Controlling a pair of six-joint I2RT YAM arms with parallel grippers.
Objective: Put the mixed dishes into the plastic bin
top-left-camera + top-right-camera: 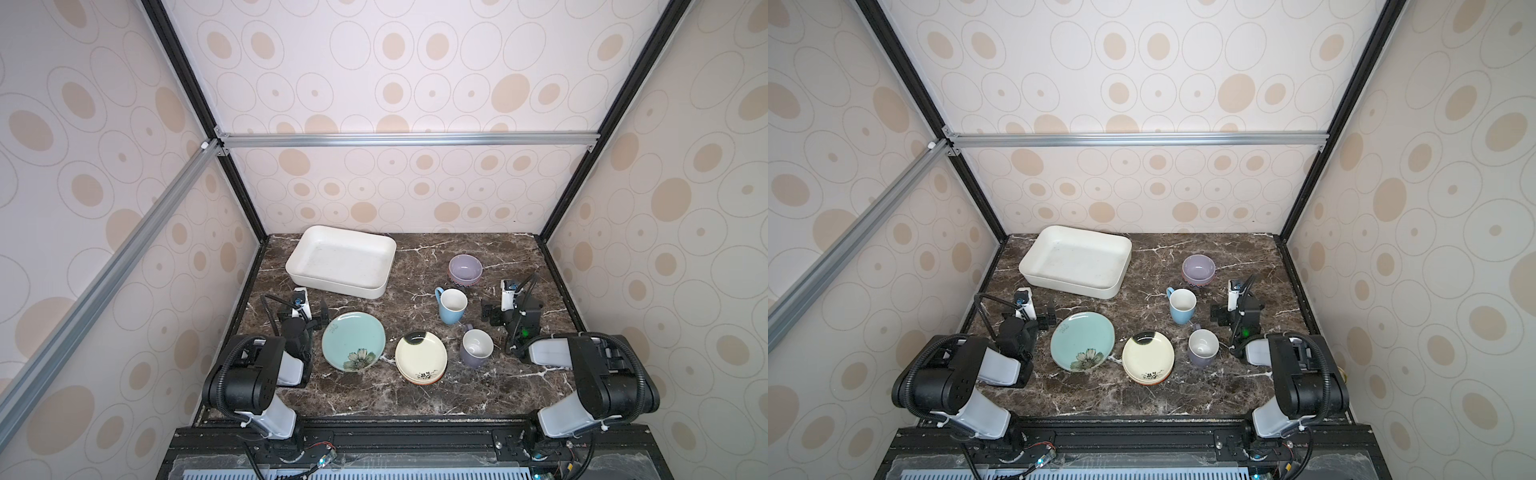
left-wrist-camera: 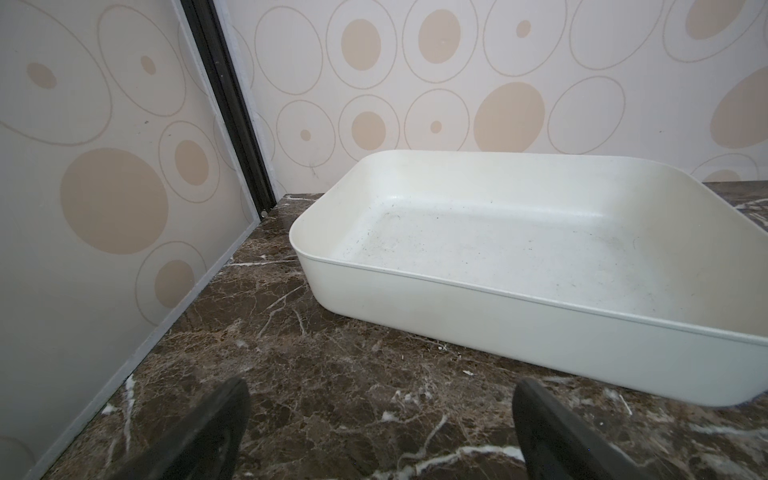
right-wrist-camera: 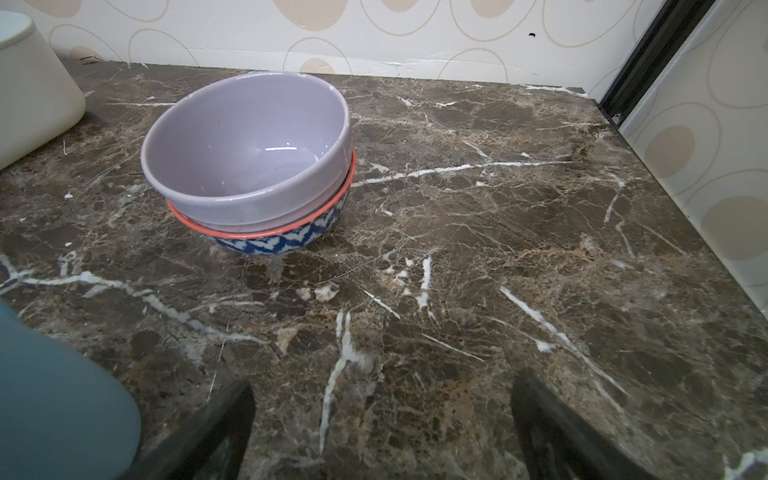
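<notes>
The left gripper (image 2: 382,384) has its jaws spread wide with nothing between them; only the bare marble table (image 2: 332,374) shows in the gap at the bottom of the left wrist view. The right gripper (image 3: 382,384) is likewise wide and empty.

Just beyond the left jaws, filling the right half of that view, sits the plastic bin (image 2: 519,328), empty; in both top views it lies at the upper left of the tabletop. Ahead of the right jaws, upper left in the right wrist view, the lavender bowl (image 3: 249,153) sits nested and tilted in the blue-patterned bowl (image 3: 282,243). In a top view the light blue mug (image 1: 451,307) stands just left of the right gripper, with the purple mug (image 1: 476,349) below it. Left of centre lies the teal flower plate (image 1: 353,340); beside it the small cream floral plates (image 1: 420,357) are stacked, the orange-rimmed plate (image 1: 415,337) seemingly under them.

No dish is in the bin, so the task looks unstarted. Likely troubles:
- A pinch on the tilted lavender bowl could lift it alone, or drag the lower bowl and drop it.
- The flat plates offer little edge on hard marble, so one may slip.
- The right arm, reaching across toward the bin, could topple a mug.
</notes>
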